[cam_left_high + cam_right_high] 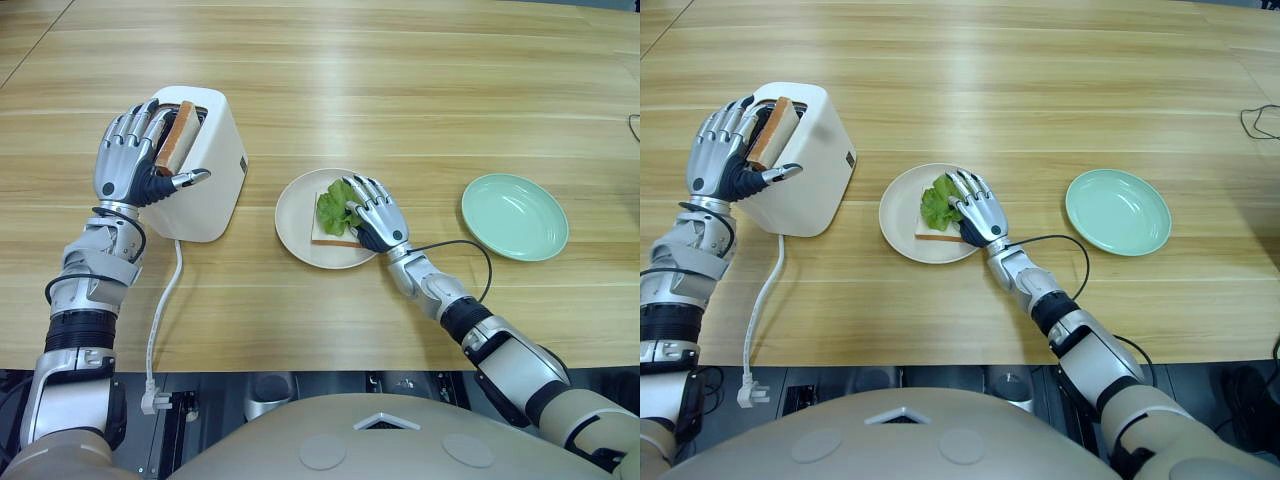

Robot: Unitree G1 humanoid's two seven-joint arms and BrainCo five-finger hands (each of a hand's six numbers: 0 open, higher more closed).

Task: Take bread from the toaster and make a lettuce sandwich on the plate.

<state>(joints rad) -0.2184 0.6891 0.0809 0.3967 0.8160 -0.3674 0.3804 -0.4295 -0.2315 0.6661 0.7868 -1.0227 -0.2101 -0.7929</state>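
Note:
A white toaster stands on the wooden table at the left. A slice of bread sticks up out of its slot, and my left hand is open around that slice, fingers behind it and thumb in front. On the cream plate in the middle lies another bread slice with green lettuce on top. My right hand is at the right side of the lettuce with its fingers spread.
A pale green plate with nothing on it sits to the right of the cream plate. The toaster's white cord runs over the table's near edge to a loose plug. A black cable lies at the far right edge.

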